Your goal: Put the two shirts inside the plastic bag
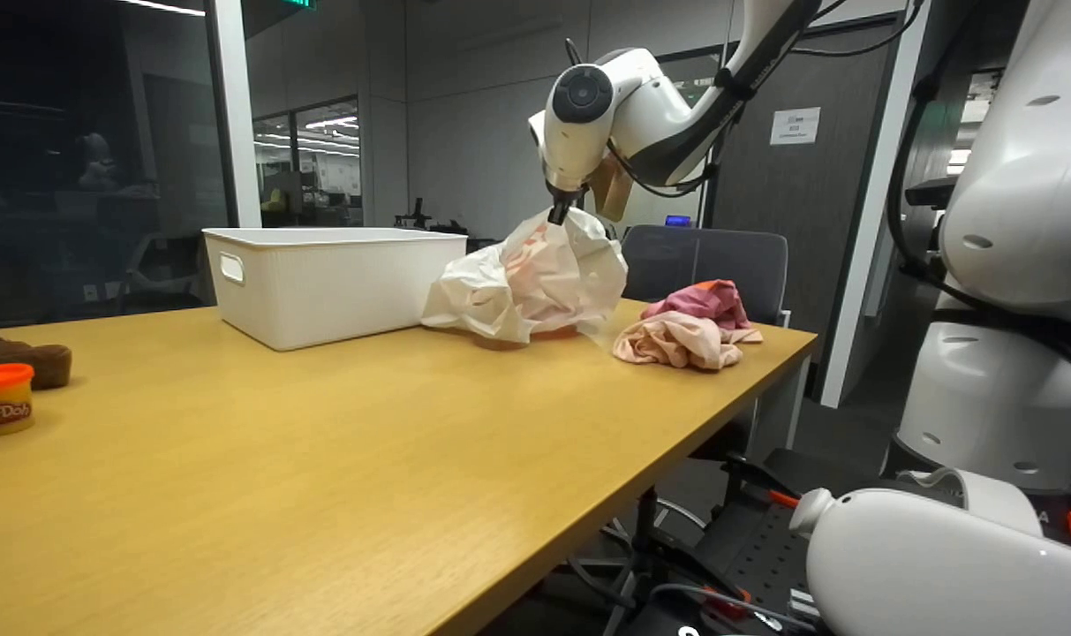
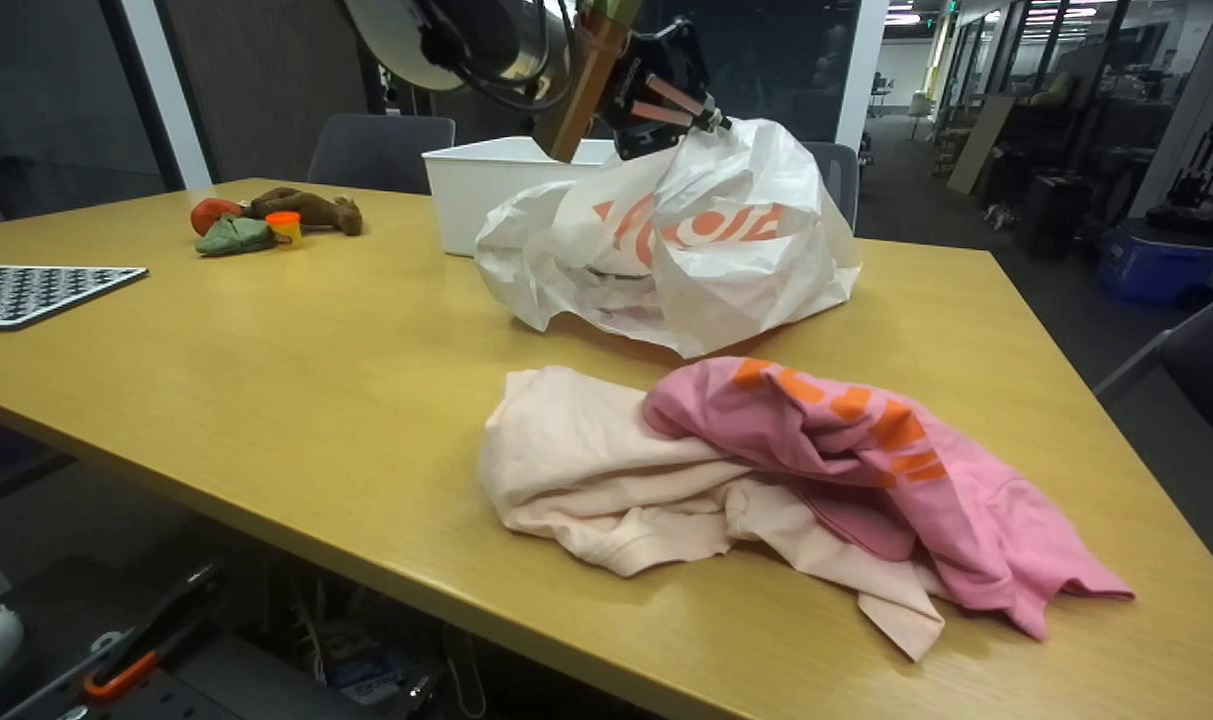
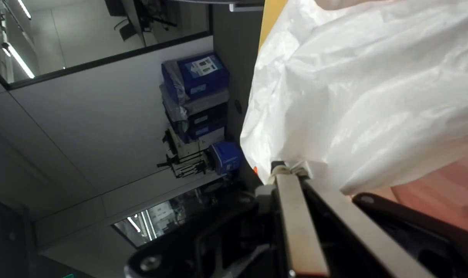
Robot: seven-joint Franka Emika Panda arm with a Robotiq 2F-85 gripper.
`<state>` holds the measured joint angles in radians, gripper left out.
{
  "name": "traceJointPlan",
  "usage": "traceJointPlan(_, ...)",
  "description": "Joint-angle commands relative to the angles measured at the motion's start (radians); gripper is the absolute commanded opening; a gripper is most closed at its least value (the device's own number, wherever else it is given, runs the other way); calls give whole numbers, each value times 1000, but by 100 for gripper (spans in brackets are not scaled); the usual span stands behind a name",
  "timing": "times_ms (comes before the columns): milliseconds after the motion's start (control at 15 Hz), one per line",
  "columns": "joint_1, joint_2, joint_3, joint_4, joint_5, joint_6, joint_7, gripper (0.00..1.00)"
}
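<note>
Wrist view: plastic bag (image 3: pixel 372 92), thin, white, crinkled, fills the upper right and is cut off by the frame. Gripper (image 3: pixel 290 168) at lower centre, jaws closed, pinching a fold of the bag between the tips. Blurred reddish area (image 3: pixel 446 189) at lower right; cannot tell whether print or cloth.

In an exterior view, pale peach shirt (image 2: pixel 606 480) and deep pink shirt (image 2: pixel 966 510) with orange print lie rumpled at lower right on the table (image 2: pixel 346 400), outside the bag; the pink one overlaps and partly hides the pale one. Bag lettering, orange-red, is broken by creases.

In an exterior view, rigid white box (image 1: pixel 341 291), finely ribbed wall, rounded handle slot, stands left of centre, its lower right corner hidden behind the bag.
</note>
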<state>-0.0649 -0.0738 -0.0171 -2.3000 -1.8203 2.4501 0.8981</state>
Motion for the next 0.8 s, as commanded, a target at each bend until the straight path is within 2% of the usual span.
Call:
traceJointPlan(0, 28, 0, -2, 25, -37, -42, 152, 0)
traceJointPlan(267, 56, -24, 7, 40, 17, -18, 267, 0)
traceJointPlan(600, 82, -37, 15, 65, 22, -15, 366, 0)
traceJointPlan(667, 84, -36, 13, 66, 33, -10, 369, 26)
traceJointPlan(733, 84, -35, 11, 66, 46, -6, 364, 28)
